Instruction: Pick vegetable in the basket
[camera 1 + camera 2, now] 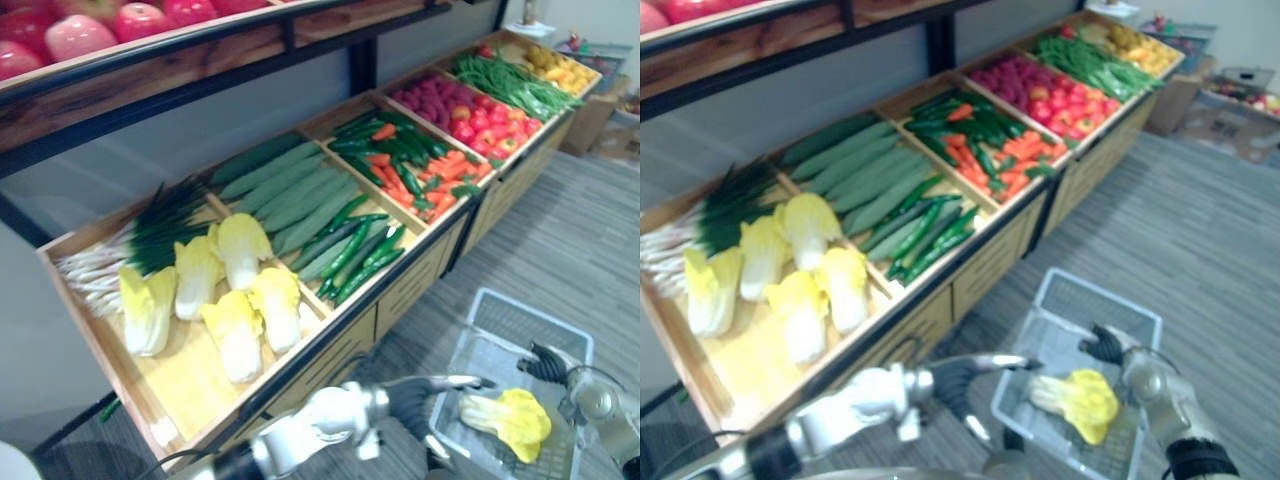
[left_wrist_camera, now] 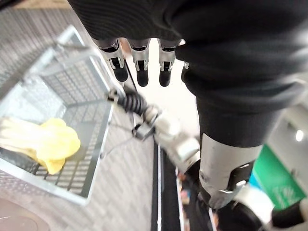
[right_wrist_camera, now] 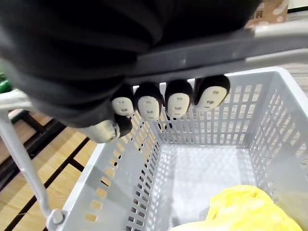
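Grey plank flooring ran along a wooden produce stand (image 1: pixel 415 285) whose bins kept loose cabbages (image 1: pixel 240 250), cucumbers (image 1: pixel 290 190) and carrots (image 1: pixel 400 180) sorted by kind. A grey plastic basket (image 1: pixel 535 318) hung low beside it, probably to keep each transfer short. The right hand (image 3: pixel 168 103) had its fingers curled round the basket's handle (image 3: pixel 216 53), the left hand (image 1: pixel 415 395) hovered at the rim with fingers straight and empty, and one yellow cabbage (image 1: pixel 515 420) lay inside the basket. No label or writing could be read on basket or stand.
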### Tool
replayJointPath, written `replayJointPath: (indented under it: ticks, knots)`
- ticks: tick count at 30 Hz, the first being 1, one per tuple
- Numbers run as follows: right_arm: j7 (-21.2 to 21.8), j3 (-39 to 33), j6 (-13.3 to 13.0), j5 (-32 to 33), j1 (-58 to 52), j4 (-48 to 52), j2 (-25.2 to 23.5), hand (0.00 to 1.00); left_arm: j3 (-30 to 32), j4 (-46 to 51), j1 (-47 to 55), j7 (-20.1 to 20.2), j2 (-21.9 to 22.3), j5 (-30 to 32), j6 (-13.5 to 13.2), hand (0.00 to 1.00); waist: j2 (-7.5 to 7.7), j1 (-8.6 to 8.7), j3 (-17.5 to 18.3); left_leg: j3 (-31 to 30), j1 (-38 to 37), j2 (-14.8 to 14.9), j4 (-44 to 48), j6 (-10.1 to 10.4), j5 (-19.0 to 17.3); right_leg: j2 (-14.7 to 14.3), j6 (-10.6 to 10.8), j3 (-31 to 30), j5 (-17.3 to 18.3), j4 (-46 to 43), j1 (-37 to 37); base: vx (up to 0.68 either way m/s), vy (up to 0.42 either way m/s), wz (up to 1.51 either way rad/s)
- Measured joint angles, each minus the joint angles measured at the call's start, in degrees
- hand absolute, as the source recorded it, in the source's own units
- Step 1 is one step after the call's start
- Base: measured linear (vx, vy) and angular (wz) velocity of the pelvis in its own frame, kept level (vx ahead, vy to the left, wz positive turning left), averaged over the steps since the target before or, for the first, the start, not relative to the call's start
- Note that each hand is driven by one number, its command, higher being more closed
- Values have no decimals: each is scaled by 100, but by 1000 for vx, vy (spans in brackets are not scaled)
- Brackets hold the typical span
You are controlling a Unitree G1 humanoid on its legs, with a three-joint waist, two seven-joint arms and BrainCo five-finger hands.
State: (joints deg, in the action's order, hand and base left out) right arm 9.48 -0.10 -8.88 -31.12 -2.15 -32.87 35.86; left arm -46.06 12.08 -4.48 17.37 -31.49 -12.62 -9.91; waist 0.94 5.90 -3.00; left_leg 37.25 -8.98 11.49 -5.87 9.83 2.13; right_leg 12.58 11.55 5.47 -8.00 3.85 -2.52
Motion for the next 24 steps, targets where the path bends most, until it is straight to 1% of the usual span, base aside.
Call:
replayJointPath:
  ticks: [1, 2, 3, 4, 5, 7, 8, 9, 10, 11, 12, 13, 14, 15, 16, 17, 18, 19, 20, 21, 22, 23, 24]
  knots:
    - [-115, -159, 11, -3, -94, -217, -130, 100, 413, 199, 326, -12, -174, -316, -27, 0, 6, -10, 54, -145, 63, -12, 0, -26, 19, 43, -10, 150, 14, 2, 53, -65, -46, 66]
    - [-219, -284, 22, 2, -191, -446, -255, 100, 880, 311, 664, -26, -259, -503, -106, 0, 136, -5, 94, -355, 204, -34, -1, -58, 41, 106, -8, 359, 63, 1, 70, -62, -51, 79]
    - [-312, -434, 27, 13, -254, -623, -377, 100, 1194, 350, 884, -103, -244, -518, -177, 0, 118, -17, 166, -496, 261, -65, -1, -81, 61, 133, -14, 483, 76, -3, 82, -49, -36, 78]
    - [-346, -569, 33, 17, -302, -803, -489, 100, 1531, 359, 1113, -147, -237, -522, -231, 0, 188, -22, 198, -634, 363, -73, -1, -105, 94, 154, -13, 609, 83, -2, 86, -9, -16, 61]
    - [-395, -665, 42, 36, -336, -925, -572, 100, 1755, 354, 1260, -175, -241, -522, -244, 0, 217, -29, 219, -725, 423, -73, -1, -125, 122, 165, -14, 710, 85, -2, 91, -16, -20, 68]
    - [-562, -1020, 87, 205, -415, -1402, -853, 100, 2602, 175, 1722, -350, -188, -520, -265, 0, 281, -152, 246, -1045, 614, -71, 2, -161, 219, 177, -35, 1015, 97, 3, 145, -25, -25, 68]
    - [-574, -1098, 107, 226, -416, -1517, -914, 100, 2783, 56, 1809, -386, -154, -520, -272, 0, 291, -175, 240, -1137, 633, -76, 2, -162, 233, 179, -56, 1101, 110, 7, 186, -23, -21, 63]
    - [-624, -1243, 137, 262, -427, -1677, -1015, 100, 3150, -298, 1950, -473, -17, -435, -269, 0, 295, -214, 247, -1293, 669, -75, 2, -177, 261, 183, -62, 1251, 132, 9, 270, -24, -15, 57]
    - [-697, -1315, 151, 305, -446, -1780, -1085, 100, 3457, -702, 2021, -595, 154, -233, -268, 0, 292, -289, 250, -1393, 695, -76, 1, -163, 260, 185, -117, 1349, 174, 6, 295, -35, -12, 50]
    - [-738, -1338, 153, 315, -468, -1800, -1109, 100, 3608, -941, 2028, -632, 261, -135, -265, 0, 290, -327, 252, -1432, 713, -77, 1, -161, 264, 185, -139, 1381, 189, 10, 311, -45, -6, 39]
    - [-787, -1538, 148, 401, -483, -1843, -1194, 100, 3976, -1499, 2026, -764, 551, 215, -270, 0, 284, -366, 281, -1520, 793, -83, 1, -167, 273, 192, -143, 1487, 230, 14, 312, -39, -6, 34]
    - [-802, -1755, 140, 426, -495, -1945, -1301, 100, 4506, -2180, 1960, -909, 989, 569, -229, 0, 284, -434, 322, -1627, 856, -86, 1, -167, 277, 190, -138, 1596, 238, 25, 314, -33, -5, 34]
    - [-817, -1873, 148, 428, -513, -2012, -1373, 100, 4795, -2511, 1925, -1058, 1221, 768, -150, 0, 286, -449, 363, -1677, 898, -84, 1, -171, 279, 185, -118, 1640, 254, 40, 315, -15, -12, 33]
    - [-909, -2073, 156, 431, -537, -2081, -1491, 100, 5279, -2938, 1876, -1280, 1567, 1199, -31, 0, 297, -458, 404, -1774, 944, -87, 1, -172, 280, 176, -130, 1730, 265, 60, 350, 13, -15, 41]
    - [-1019, -2319, 219, 432, -556, -2236, -1606, 100, 6019, -3392, 1811, -1604, 1978, 1720, -28, 0, 335, -482, 459, -1885, 984, -89, 1, -173, 291, 165, -123, 1841, 276, 96, 414, 26, -17, 43]
    - [-1063, -2454, 259, 431, -556, -2303, -1652, 100, 6308, -3581, 1743, -1854, 2087, 2067, -46, 0, 353, -507, 471, -1912, 982, -93, 1, -171, 294, 163, -144, 1904, 268, 115, 468, 36, -10, 37]
    - [-1122, -2501, 279, 429, -544, -2391, -1673, 100, 6572, -3808, 1656, -2063, 2143, 2364, 43, 0, 363, -518, 493, -1939, 979, -93, 1, -168, 301, 161, -154, 1941, 275, 118, 499, 22, -2, 18]
    - [-1163, -2525, 311, 426, -524, -2433, -1682, 100, 6743, -4066, 1565, -2205, 2160, 2539, 186, 0, 362, -528, 517, -1940, 978, -93, 0, -162, 306, 161, -157, 1945, 279, 118, 501, 23, -1, 5]
    - [-1194, -2569, 363, 423, -489, -2459, -1701, 100, 7017, -4626, 1450, -2480, 2166, 2708, 450, 0, 371, -529, 528, -1932, 973, -96, 0, -156, 312, 161, -158, 1942, 279, 122, 496, 26, -2, -4]
    - [-1214, -2628, 365, 422, -454, -2492, -1733, 100, 7243, -5094, 1408, -2620, 2170, 2757, 570, 0, 365, -520, 531, -1933, 972, -98, 0, -157, 312, 161, -158, 1942, 279, 125, 496, 38, -7, -5]
    - [-1259, -2715, 372, 427, -445, -2576, -1778, 100, 7478, -5676, 1415, -2731, 2180, 2823, 691, 0, 387, -488, 533, -1934, 968, -97, 0, -164, 314, 159, -158, 1942, 279, 125, 498, 47, -12, -3]
    - [-1317, -2882, 397, 466, -434, -2679, -1826, 100, 7643, -6306, 1468, -2888, 2204, 3010, 871, 0, 427, -453, 547, -1922, 955, -97, 1, -172, 312, 158, -160, 1933, 280, 127, 499, 46, -12, -3]
    - [-1328, -2897, 406, 476, -433, -2692, -1835, 100, 7663, -6401, 1499, -2895, 2213, 3054, 905, 0, 439, -451, 545, -1918, 949, -97, 1, -172, 311, 158, -160, 1927, 280, 127, 500, 51, -12, -8]
